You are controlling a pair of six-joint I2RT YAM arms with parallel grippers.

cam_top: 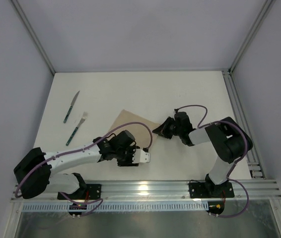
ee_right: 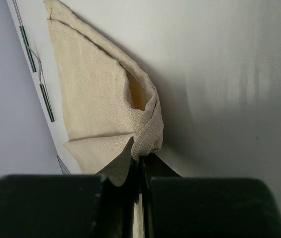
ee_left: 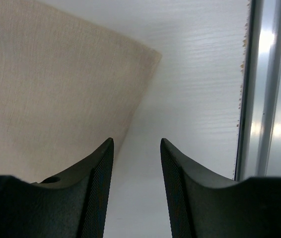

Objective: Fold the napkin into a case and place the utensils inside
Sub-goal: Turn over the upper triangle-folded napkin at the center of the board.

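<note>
Nearest, the left jaws stood spread and empty at the near edge of the thin, beige-tan cloth napkin (ee_left: 56, 89), which lay on the white bench (cam_top: 190, 94). Beyond, the right jaws were pressed together, pinching its doubled-over corner. Farther left lay the slim teal-handled knife (cam_top: 71, 106) and fork (cam_top: 77, 128), well apart from the cloth. With only one pinch, a pull could drag the whole napkin or spring the fold.

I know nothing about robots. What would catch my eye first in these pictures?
The tan napkin at the centre stands out first, with one corner pinched up into a fold by the right tool. The left tool hangs open over the napkin's near edge, holding nothing. Off to the left lie a knife and a fork, side by side and untouched.
</note>
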